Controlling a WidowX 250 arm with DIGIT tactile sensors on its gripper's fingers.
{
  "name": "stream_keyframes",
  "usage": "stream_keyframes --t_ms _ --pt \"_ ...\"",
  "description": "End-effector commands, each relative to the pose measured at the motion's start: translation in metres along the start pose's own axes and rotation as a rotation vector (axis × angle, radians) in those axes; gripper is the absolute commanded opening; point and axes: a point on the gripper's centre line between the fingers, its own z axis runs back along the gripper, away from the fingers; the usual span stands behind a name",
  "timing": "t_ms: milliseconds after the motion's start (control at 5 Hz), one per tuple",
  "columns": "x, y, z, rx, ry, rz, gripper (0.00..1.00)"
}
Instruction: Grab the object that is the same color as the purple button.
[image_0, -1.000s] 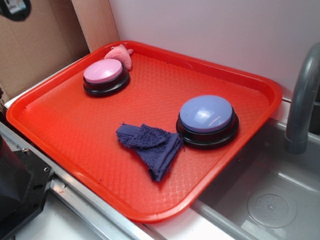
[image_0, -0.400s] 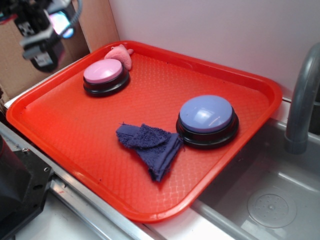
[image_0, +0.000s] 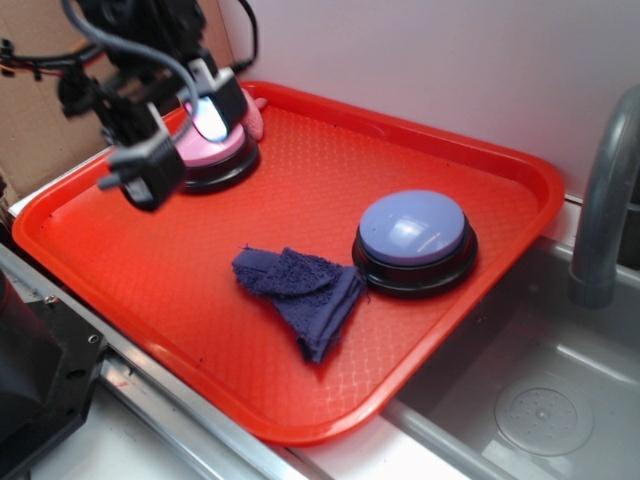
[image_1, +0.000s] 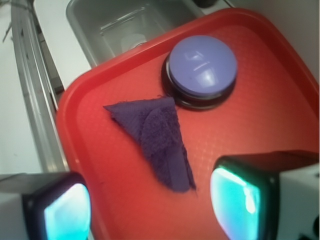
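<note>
The dark purple-blue rag (image_0: 300, 288) lies flat on the red tray (image_0: 130, 250), just left of the purple button (image_0: 413, 229) with its lavender dome and black base. In the wrist view the rag (image_1: 157, 142) lies ahead of my fingers and the purple button (image_1: 201, 66) is beyond it. My gripper (image_0: 178, 140) hovers open and empty above the tray's far-left part, well apart from the rag. Its two fingers stand wide apart, with bare tray between them in the wrist view (image_1: 152, 205).
A pink-topped button (image_0: 215, 160) and a pink plush lump (image_0: 250, 112) sit at the tray's back left, partly behind my gripper. A grey sink (image_0: 540, 400) with a faucet (image_0: 605, 200) lies to the right. A cardboard wall (image_0: 40, 110) stands at left.
My gripper has come in from the upper left and moved down and right over the tray's back-left part. The rag and both buttons have not moved.
</note>
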Motion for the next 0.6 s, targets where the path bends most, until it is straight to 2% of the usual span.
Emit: stream_keyframes --t_ms 0,200,400 --pt "0.015 -0.001 -0.048 0.042 0.009 -0.151 1.0" --pt "0.01 0.002 -0.064 0.037 -0.014 -0.167 1.0" --pt "0.006 0.005 -0.08 0.038 0.003 -0.176 1.0"
